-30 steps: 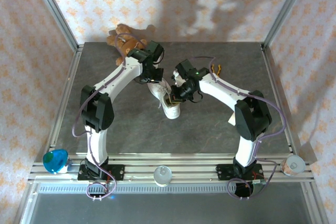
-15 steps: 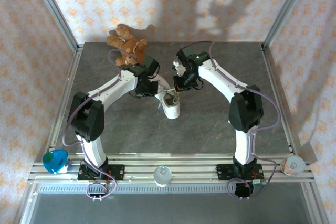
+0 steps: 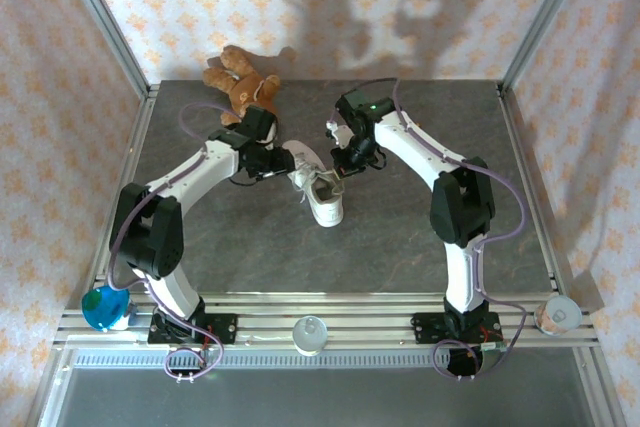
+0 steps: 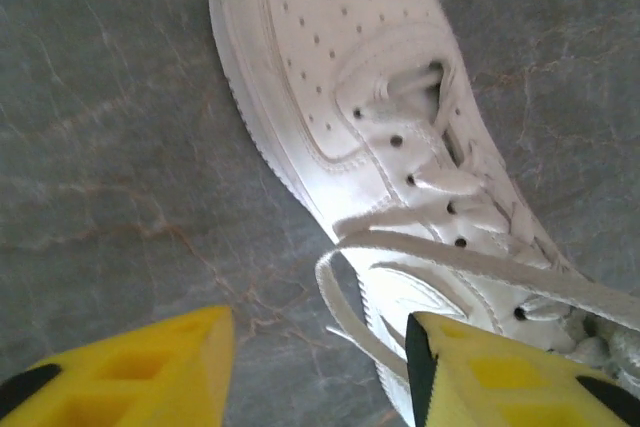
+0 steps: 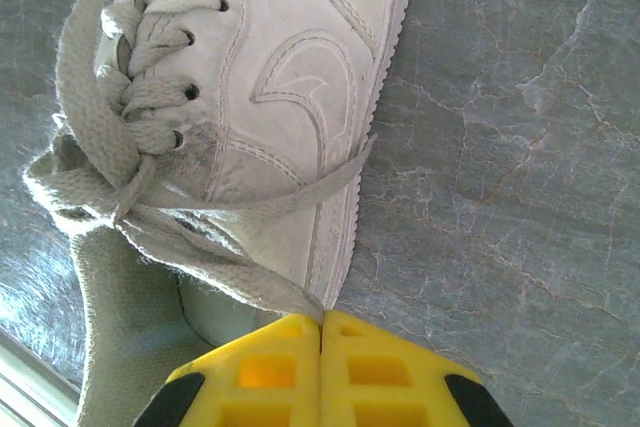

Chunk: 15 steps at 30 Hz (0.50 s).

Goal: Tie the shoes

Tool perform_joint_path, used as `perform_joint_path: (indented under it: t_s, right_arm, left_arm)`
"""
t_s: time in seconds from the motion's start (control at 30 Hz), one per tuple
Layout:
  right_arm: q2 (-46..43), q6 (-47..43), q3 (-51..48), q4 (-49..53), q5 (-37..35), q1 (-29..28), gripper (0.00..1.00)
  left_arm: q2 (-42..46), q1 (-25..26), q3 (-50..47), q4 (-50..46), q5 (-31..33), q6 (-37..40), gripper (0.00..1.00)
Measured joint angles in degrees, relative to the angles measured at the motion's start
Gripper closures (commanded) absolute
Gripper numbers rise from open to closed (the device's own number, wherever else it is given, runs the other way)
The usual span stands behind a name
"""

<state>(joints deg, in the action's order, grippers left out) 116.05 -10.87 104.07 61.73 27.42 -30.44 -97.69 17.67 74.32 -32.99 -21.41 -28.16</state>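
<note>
Sneaker (image 3: 322,199) sits mid-table (image 3: 400,237), toe pointing back-left. Teddy bear (image 3: 238,80) lies behind it at the back-left edge. Left end effector (image 3: 285,161) is just left of the sneaker, right end effector (image 3: 343,161) just right, lace (image 5: 250,282) meeting its tips.

White low-top sneaker (image 3: 318,195) stands on its sole mid-tabletop (image 3: 400,237), perforated toe pointing far-left, dark inner opening toward the near side. Its long white laces (image 5: 72,87) are threaded through the eyelets, with loose strands trailing across both flanks.
</note>
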Motion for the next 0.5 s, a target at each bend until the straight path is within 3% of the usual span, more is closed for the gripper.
perform_joint_path:
  t_s: [0.13, 0.27, 0.5]
  right_arm:
    - [0.0, -1.0, 0.0, 0.0, 0.0, 0.0, 1.0]
    - [0.0, -1.4, 0.0, 0.0, 0.0, 0.0, 1.0]
    - [0.0, -1.4, 0.0, 0.0, 0.0, 0.0, 1.0]
  left_arm:
    - [0.0, -2.9, -0.3, 4.9, -4.7, 0.2, 0.46]
    - [-1.1, -3.1, -1.9, 12.0, -9.9, 0.2, 0.52]
    - [-2.4, -3.1, -13.4, 24.4, -15.0, -0.4, 0.49]
